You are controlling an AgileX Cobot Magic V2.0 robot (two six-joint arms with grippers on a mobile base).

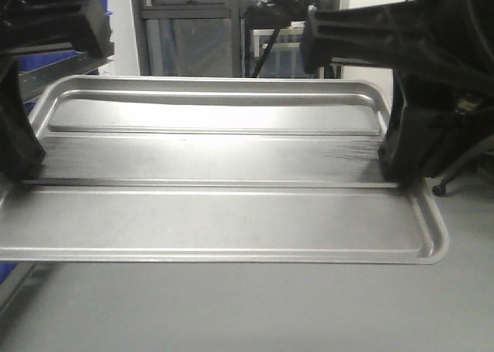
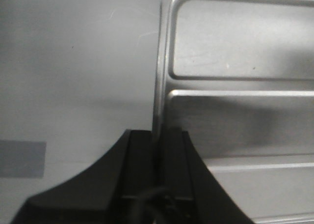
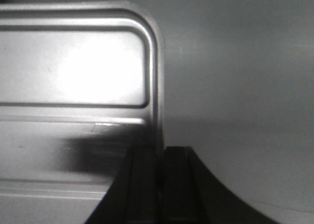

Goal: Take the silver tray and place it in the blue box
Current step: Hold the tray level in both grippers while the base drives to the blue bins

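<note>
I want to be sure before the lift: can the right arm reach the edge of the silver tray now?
Yes, it seems so. The right gripper sits on the short edge of the tray, with one finger on each side of the rim, gripping it.

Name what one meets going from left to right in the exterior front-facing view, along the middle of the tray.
left gripper, shut on the tray's left rim → silver tray → right gripper, shut on the tray's right rim
</note>
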